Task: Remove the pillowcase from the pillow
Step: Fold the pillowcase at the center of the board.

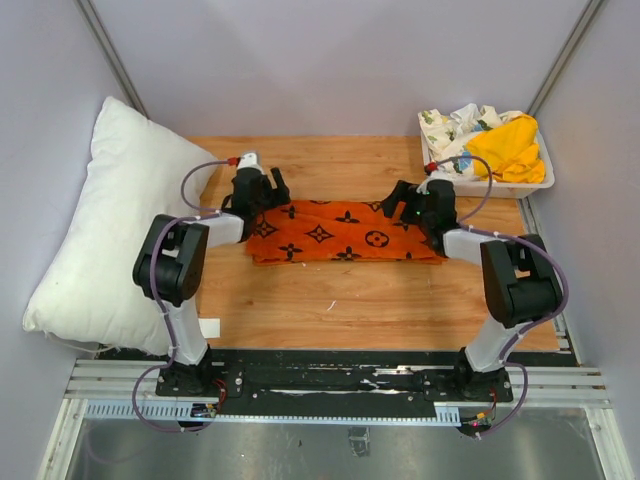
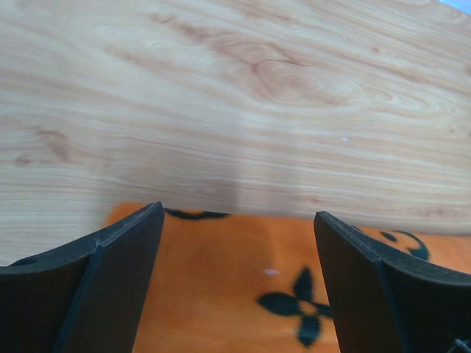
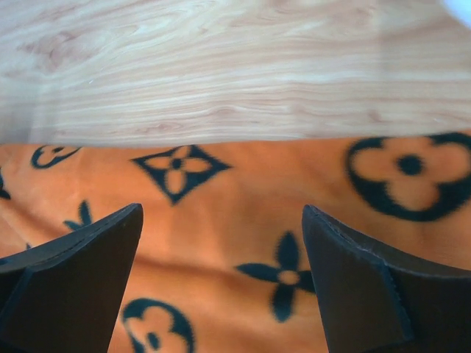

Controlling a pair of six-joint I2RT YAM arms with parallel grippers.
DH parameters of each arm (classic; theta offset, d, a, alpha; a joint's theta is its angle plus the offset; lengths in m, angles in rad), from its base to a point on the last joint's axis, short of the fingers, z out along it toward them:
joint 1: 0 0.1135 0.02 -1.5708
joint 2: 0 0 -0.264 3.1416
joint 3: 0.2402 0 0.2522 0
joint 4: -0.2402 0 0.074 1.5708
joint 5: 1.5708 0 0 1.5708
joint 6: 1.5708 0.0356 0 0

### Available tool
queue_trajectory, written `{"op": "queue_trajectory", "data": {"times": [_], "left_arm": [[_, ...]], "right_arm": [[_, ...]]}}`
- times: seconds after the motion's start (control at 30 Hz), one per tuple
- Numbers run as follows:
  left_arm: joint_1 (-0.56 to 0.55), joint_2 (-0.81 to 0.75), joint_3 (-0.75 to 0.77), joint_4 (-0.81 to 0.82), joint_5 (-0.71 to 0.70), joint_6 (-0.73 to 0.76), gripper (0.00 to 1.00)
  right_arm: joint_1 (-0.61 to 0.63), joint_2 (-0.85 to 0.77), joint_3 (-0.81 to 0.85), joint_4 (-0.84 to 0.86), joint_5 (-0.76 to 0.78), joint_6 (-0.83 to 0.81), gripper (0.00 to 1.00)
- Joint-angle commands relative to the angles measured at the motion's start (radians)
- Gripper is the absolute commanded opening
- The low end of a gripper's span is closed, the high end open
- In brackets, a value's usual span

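Wooden table [image 1: 380,300] fills my overhead view.

Pillow [image 1: 110,230]: bare white, plump, at the far left, leaning on the left wall and hanging over the table's left edge. No cover on it.

Pillowcase [image 1: 345,232]: orange with black monogram motifs, lying flat and folded mid-table, apart from the pillow, between the two arms.

White bin [image 1: 535,180], far right corner: holds a yellow cloth [image 1: 510,148] bunched on top and a white floral-print cloth [image 1: 450,128] beside it, toward the left.

Left gripper [image 2: 235,217]: over the pillowcase's left end, jaws spread wide, nothing between them; I see fabric and bare wood through the gap.

Right gripper [image 3: 221,213]: over the right end, jaws likewise spread, gripping nothing, print visible between the fingers.
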Motion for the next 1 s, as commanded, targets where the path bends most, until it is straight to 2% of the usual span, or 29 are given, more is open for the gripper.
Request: {"op": "queue_trajectory", "data": {"times": [0.0,0.07,0.13,0.27,0.4,0.53,0.67,0.83,0.97], "left_arm": [[-0.187,-0.096,0.025,0.012,-0.317,0.228,0.89],[-0.25,-0.098,-0.008,0.089,-0.431,0.274,0.91],[-0.298,-0.078,-0.04,0.175,-0.476,0.291,0.94],[-0.365,0.011,-0.048,0.281,-0.504,0.286,0.96],[-0.413,0.087,-0.015,0.301,-0.507,0.288,0.98],[-0.424,0.091,0.017,0.222,-0.523,0.287,0.99],[-0.405,0.087,0.061,0.02,-0.523,0.233,0.99],[-0.279,0.037,0.014,-0.116,-0.381,0.096,0.99],[-0.184,-0.01,-0.044,-0.168,-0.346,0.08,0.99]], "right_arm": [[0.191,-0.087,0.083,-0.116,0.273,-0.225,0.91],[0.271,-0.076,0.113,-0.122,0.405,-0.318,0.93],[0.329,-0.035,0.144,-0.105,0.485,-0.393,0.94],[0.391,0.076,0.193,-0.055,0.502,-0.465,0.94],[0.446,0.16,0.238,-0.076,0.519,-0.51,0.94],[0.462,0.177,0.247,-0.167,0.57,-0.495,0.95],[0.45,0.146,0.24,-0.277,0.63,-0.48,0.98],[0.369,0.088,0.23,-0.394,0.622,-0.421,1.0],[0.243,0.041,0.2,-0.417,0.562,-0.356,1.0]]}}
